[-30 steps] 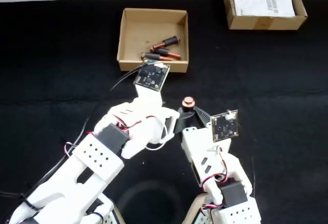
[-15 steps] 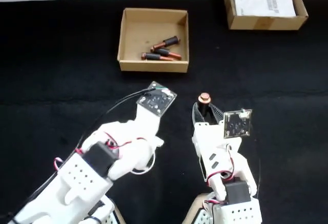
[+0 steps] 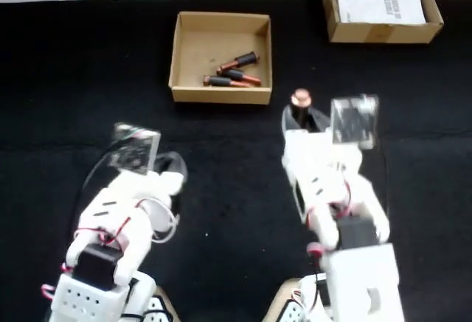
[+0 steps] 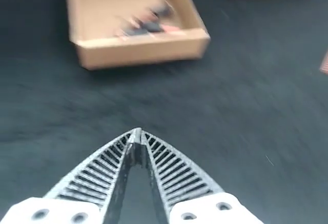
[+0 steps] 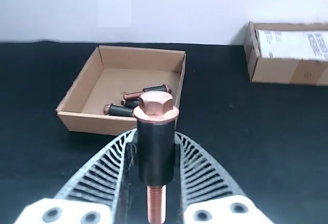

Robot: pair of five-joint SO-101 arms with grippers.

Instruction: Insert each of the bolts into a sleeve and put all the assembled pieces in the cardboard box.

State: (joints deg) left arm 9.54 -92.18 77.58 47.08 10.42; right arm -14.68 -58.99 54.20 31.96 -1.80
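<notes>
Black all over, the counter (image 3: 66, 64) carries the cardboard box (image 3: 219, 95) toward its far edge, and we count three assembled pieces (image 3: 230, 73) already lying inside. A second box (image 3: 380, 35) holding a printed sheet (image 3: 380, 3) sits at the far right corner. The right pincer (image 3: 301, 118) is clamped on a black sleeve (image 5: 155, 155) with a copper bolt (image 5: 157, 106) through it, head up and threaded end showing below. We judge the upright hold keeps the bolt from sliding out on the way to the box. This piece hangs just short of the box's near right corner. The left pincer (image 4: 136, 134) is pressed together and empty, toward the counter's near left. Against a second ago, the right arm has carried the piece toward the box, and the left arm has drawn back from it.
</notes>
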